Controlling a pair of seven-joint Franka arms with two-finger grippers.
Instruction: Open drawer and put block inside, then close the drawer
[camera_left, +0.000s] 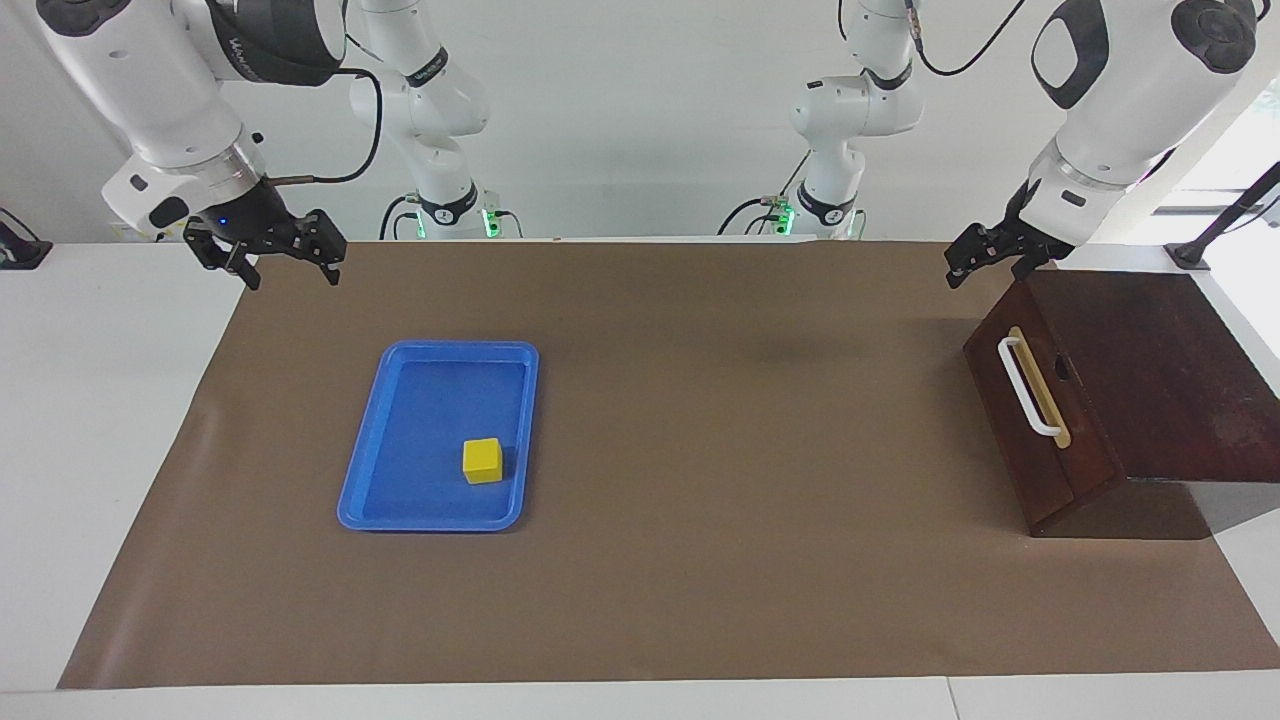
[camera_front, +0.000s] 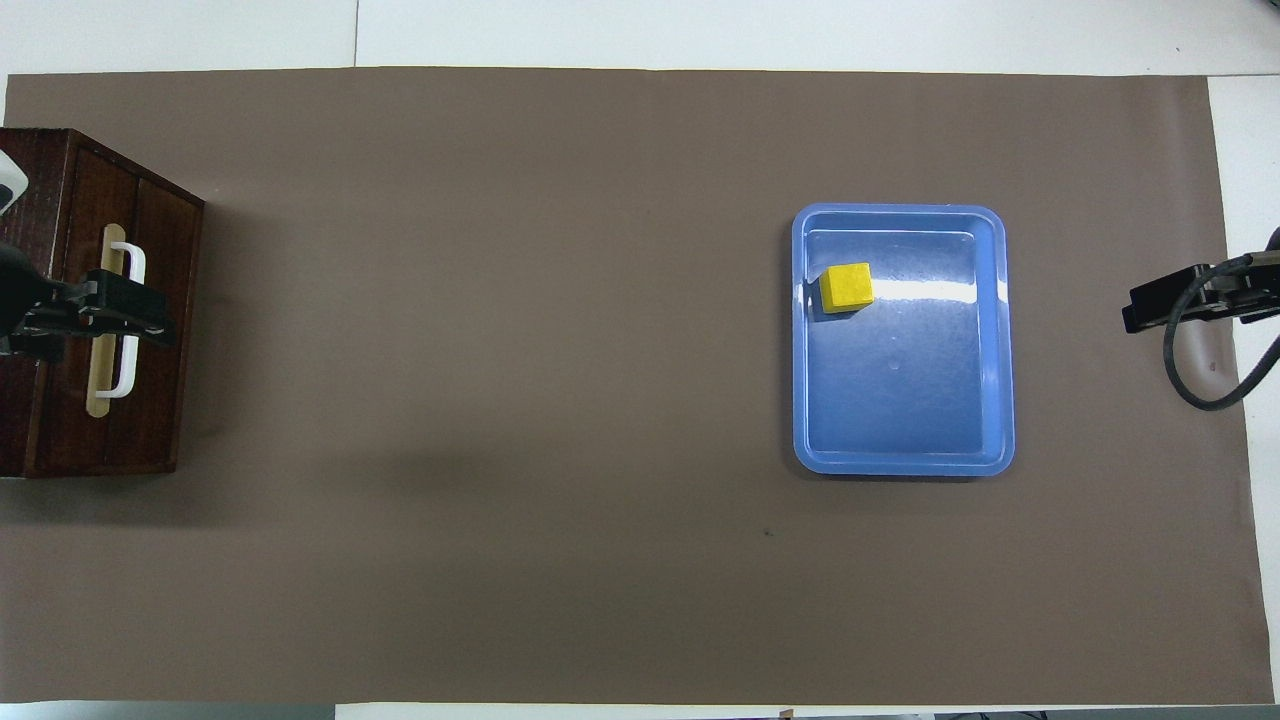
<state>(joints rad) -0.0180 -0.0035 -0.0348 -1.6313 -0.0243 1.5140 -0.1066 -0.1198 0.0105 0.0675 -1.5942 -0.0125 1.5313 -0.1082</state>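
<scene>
At the left arm's end of the desk (camera_left: 640, 600) I see the drawer (camera_left: 1040, 420) fully closed, with the left gripper (camera_left: 985, 262) raised above it, fingers released. Toward my right arm's end, the block (camera_left: 482, 461) lies in a blue tray (camera_left: 360, 480); the right gripper (camera_left: 290, 262) hangs there, fingers spread, holding nothing.

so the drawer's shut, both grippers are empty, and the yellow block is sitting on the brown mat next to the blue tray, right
Not quite. The yellow block lies inside the blue tray, not on the mat beside it; both views show this. The drawer is shut, and the left gripper and right gripper hold nothing.
</scene>
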